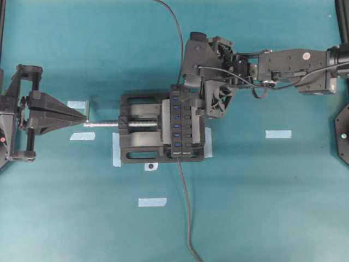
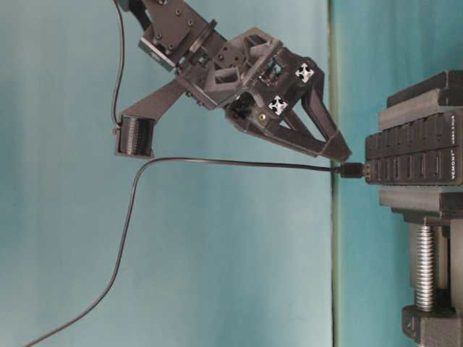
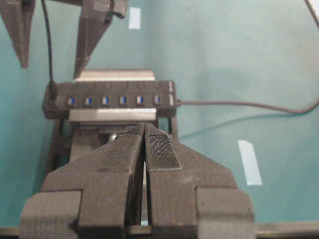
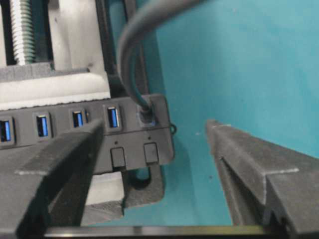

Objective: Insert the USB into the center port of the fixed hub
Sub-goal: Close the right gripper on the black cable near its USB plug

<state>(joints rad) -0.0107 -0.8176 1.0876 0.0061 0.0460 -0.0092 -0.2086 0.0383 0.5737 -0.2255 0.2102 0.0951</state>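
USB (image 4: 144, 113) sits plugged into the hub's (image 1: 182, 126) end port, not the center port (image 1: 176, 121). Right hand (image 4: 154, 164) hangs wide open; it should regrip the plug squarely. Left hand (image 3: 144, 149) closed, empty.

The long narrow black USB hub strip (image 1: 181, 121) sits clamped in the bulky black vise (image 1: 143, 135) at frame centre. A small black USB plug (image 4: 145, 115) sits in the strip's end port, uppermost in the overhead view.
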